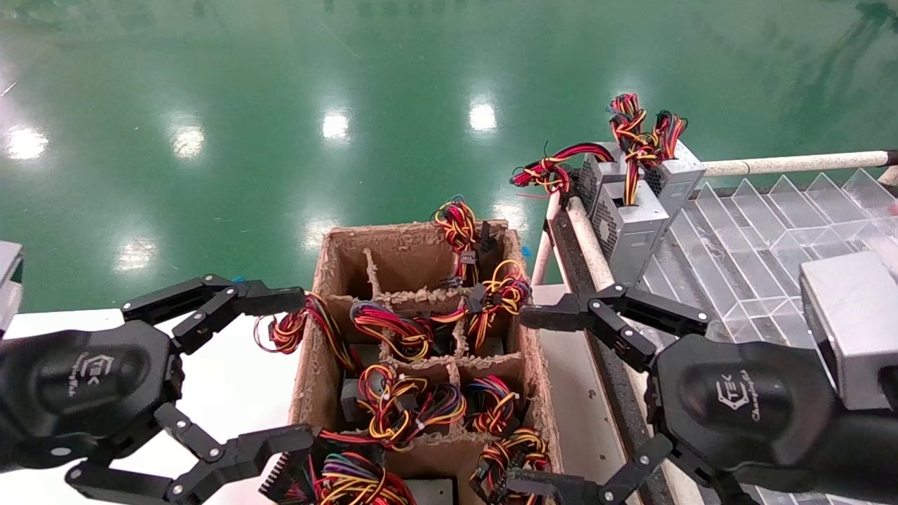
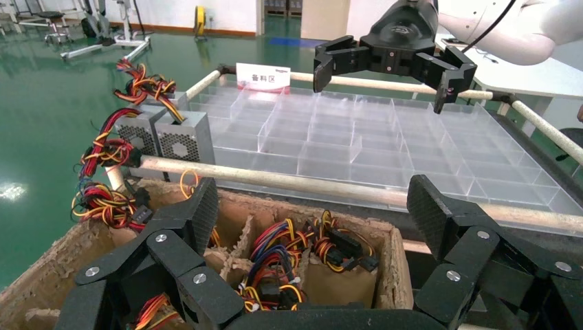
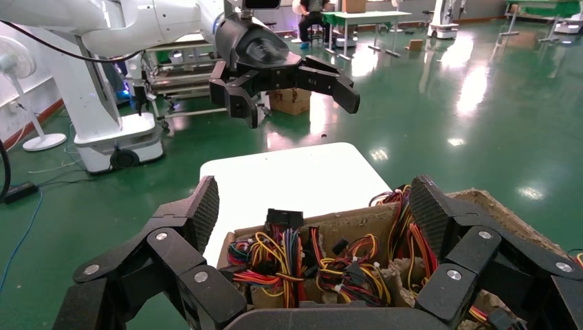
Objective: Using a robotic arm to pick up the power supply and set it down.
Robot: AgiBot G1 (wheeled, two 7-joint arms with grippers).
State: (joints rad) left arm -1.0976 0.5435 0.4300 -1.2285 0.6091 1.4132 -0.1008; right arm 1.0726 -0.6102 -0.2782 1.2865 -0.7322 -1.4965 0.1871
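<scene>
A brown cardboard carton (image 1: 319,337) with dividers stands in front of me. Power supplies sit in its cells and show mostly as knotted wire bundles; one yellow-orange-red bundle (image 1: 499,293) lies near the far right cell. I cannot tell which unit is the task's power supply. My left gripper (image 1: 303,369) hovers open at the carton's left wall, its own view looking into the cells (image 2: 316,210). At the carton's right wall my right gripper (image 1: 520,400) is open too, above wire bundles (image 3: 317,206). Neither holds anything.
Three grey power supplies (image 1: 631,224) stand upright at the far left corner of a clear divided tray (image 1: 758,231) on the right, behind a pale rail (image 1: 589,245). A white table (image 1: 231,379) lies under the carton's left side. Green floor lies beyond.
</scene>
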